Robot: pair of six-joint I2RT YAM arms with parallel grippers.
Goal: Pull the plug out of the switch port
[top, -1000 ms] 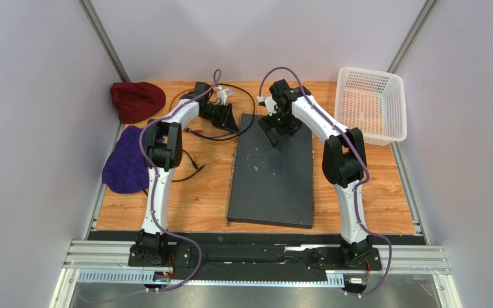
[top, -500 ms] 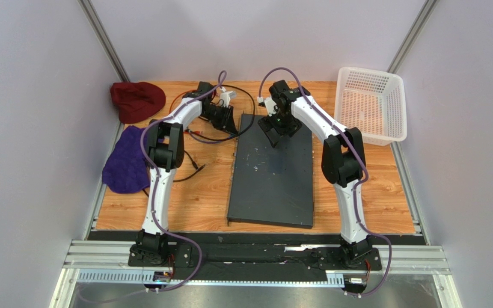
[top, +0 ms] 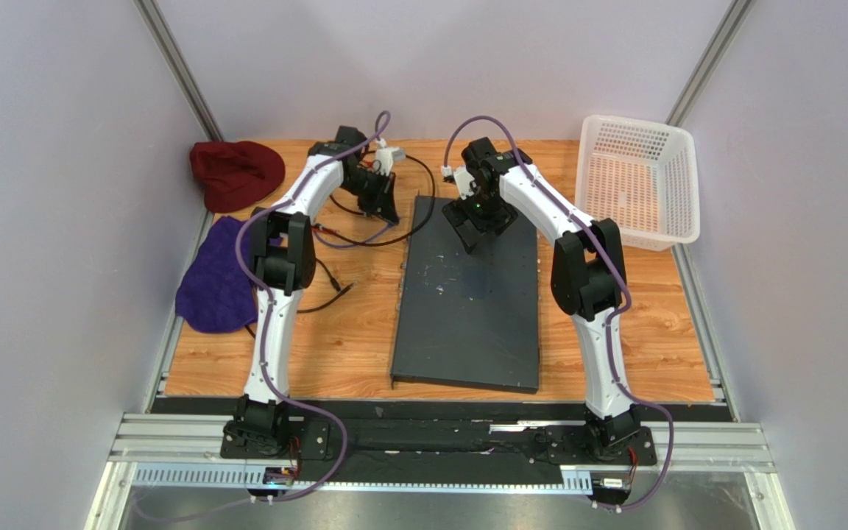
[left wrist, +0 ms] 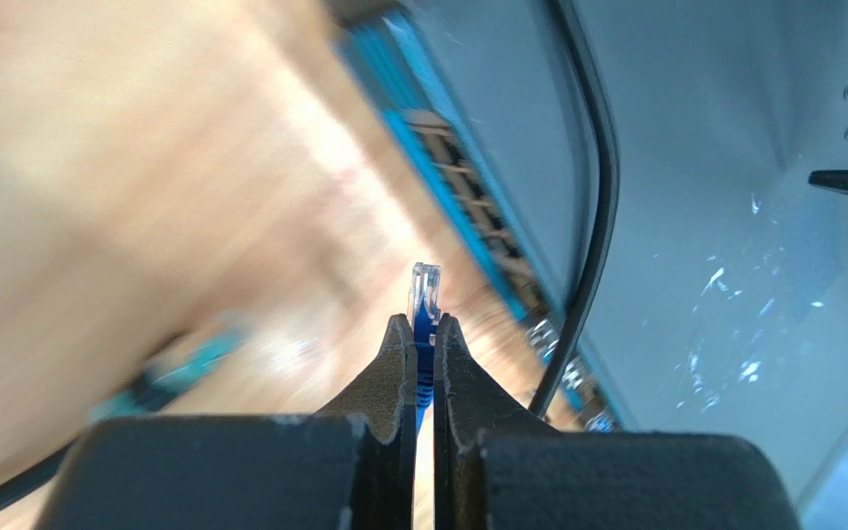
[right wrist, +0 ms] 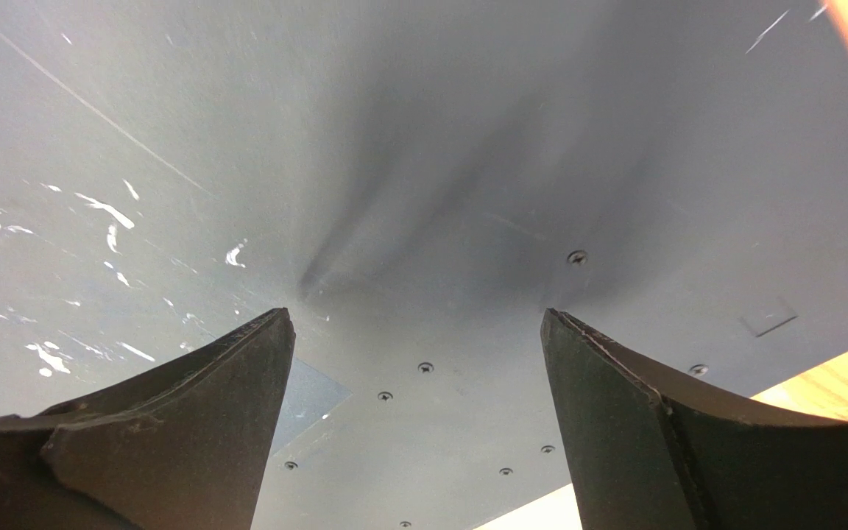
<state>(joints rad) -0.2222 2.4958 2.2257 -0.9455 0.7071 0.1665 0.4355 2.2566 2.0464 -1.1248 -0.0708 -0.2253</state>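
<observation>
The switch [top: 467, 298] is a large flat dark grey box lying lengthwise mid-table. My left gripper [top: 383, 199] hangs just left of its far left corner. In the left wrist view this gripper [left wrist: 424, 321] is shut on a blue plug [left wrist: 426, 284] whose clear tip pokes out beyond the fingertips. The plug is in the air, apart from the switch's row of ports [left wrist: 473, 215]. A black cable [left wrist: 600, 199] runs past the switch [left wrist: 727, 166]. My right gripper [top: 479, 224] is open and empty, its tips [right wrist: 417, 320] down on the switch top [right wrist: 395, 144] near the far end.
A white mesh basket [top: 639, 177] stands at the far right. A dark red cloth [top: 235, 171] and a purple cloth [top: 216, 276] lie at the left edge. Loops of black cable [top: 423, 210] and thin leads [top: 329, 285] lie left of the switch.
My left gripper has shut on the plug near the switch's far left corner. The right arm has stayed on the switch top.
</observation>
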